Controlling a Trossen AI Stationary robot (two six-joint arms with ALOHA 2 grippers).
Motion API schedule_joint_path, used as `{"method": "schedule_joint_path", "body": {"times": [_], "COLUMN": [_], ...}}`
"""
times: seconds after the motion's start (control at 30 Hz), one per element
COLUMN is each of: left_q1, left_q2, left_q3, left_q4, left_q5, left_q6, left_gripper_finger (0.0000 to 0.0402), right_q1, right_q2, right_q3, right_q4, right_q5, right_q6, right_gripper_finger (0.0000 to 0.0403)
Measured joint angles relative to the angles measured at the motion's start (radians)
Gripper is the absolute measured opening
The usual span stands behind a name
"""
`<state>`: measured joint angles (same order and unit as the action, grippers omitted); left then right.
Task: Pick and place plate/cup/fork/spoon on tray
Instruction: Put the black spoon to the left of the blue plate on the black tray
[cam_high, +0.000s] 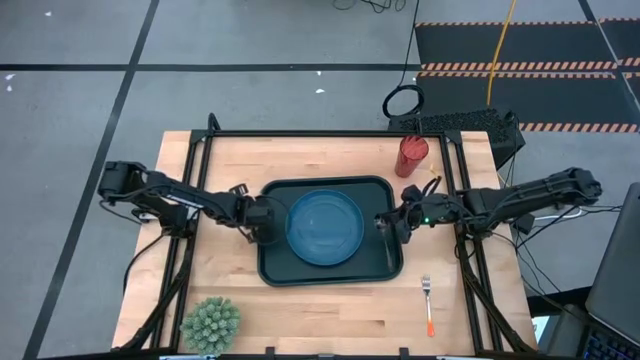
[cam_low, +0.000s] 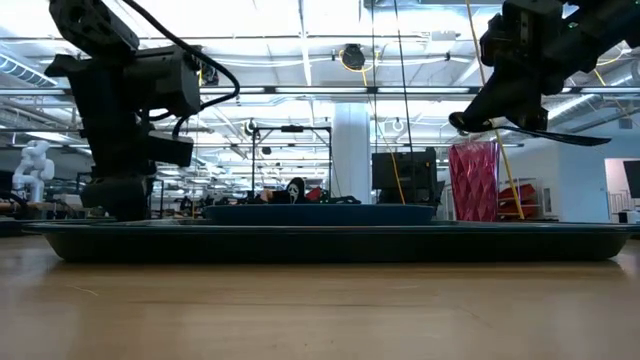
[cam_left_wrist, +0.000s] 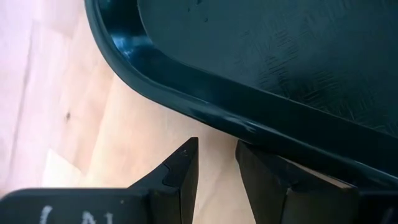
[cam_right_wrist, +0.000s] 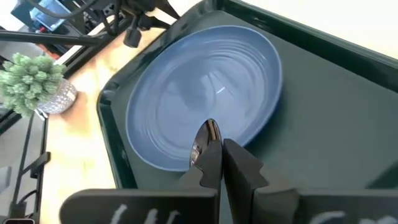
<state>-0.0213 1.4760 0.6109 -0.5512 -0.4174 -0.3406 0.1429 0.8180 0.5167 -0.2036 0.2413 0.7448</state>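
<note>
The dark tray (cam_high: 275, 270) lies in the middle of the table with the blue plate (cam_high: 325, 227) flat on it. My right gripper (cam_high: 388, 226) is over the tray's right part, shut on the dark spoon (cam_right_wrist: 208, 137), just right of the plate (cam_right_wrist: 199, 99). My left gripper (cam_high: 262, 222) is low at the tray's left rim (cam_left_wrist: 186, 106), its fingers (cam_left_wrist: 183, 165) a little apart and empty. The red ribbed cup (cam_high: 411, 156) stands on the table beyond the tray's far right corner. The orange-handled fork (cam_high: 428, 305) lies on the table near the right front. My right gripper pinches the spoon between its two fingers close behind the bowl (cam_right_wrist: 209, 133), which sticks out past the fingertips. The fingers come from the table's right, slanting down. The handle (cam_low: 565, 136) juts out sideways about level, and the spoon is clear above the tray.
A small green potted plant (cam_high: 210, 322) stands at the table's near left. Bare wood lies to the tray's left and along the near edge. The black frame rails (cam_high: 200, 150) run along the table's left, far and right sides.
</note>
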Motion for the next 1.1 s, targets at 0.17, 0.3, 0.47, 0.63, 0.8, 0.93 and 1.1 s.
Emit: {"method": "schedule_joint_path", "body": {"times": [0.17, 0.3, 0.47, 0.63, 0.8, 0.93, 1.1], "left_q1": [0.005, 0.025, 0.041, 0.040, 0.043, 0.047, 0.047], "left_q2": [0.004, 0.004, 0.004, 0.004, 0.003, 0.001, -0.037], "left_q3": [-0.002, -0.001, -0.001, -0.002, -0.001, -0.001, 0.000], "left_q4": [0.076, 0.111, 0.095, 0.080, 0.079, 0.077, 0.074], "left_q5": [-0.033, -0.032, -0.032, -0.032, -0.033, -0.036, -0.037], "left_q6": [0.028, 0.047, 0.048, 0.041, 0.039, 0.033, 0.044], "left_gripper_finger": [0.0120, 0.0120, 0.0120, 0.0120, 0.0120, 0.0120, 0.0120], "right_q1": [0.014, 0.027, 0.030, 0.028, 0.005, -0.020, -0.042], "right_q2": [0.046, 0.084, 0.122, 0.181, 0.295, 0.398, 0.507], "right_q3": [0.000, 0.000, 0.000, 0.000, 0.000, 0.001, 0.080], "right_q4": [0.056, 0.072, 0.106, 0.304, 0.545, 0.678, 0.701], "right_q5": [-0.002, -0.002, 0.002, 0.058, 0.071, 0.036, -0.011], "right_q6": [0.000, 0.009, 0.019, -0.048, -0.122, -0.129, -0.145], "right_gripper_finger": [0.0000, 0.0000, 0.0000, 0.0000, 0.0000, 0.0000, 0.0000]}}
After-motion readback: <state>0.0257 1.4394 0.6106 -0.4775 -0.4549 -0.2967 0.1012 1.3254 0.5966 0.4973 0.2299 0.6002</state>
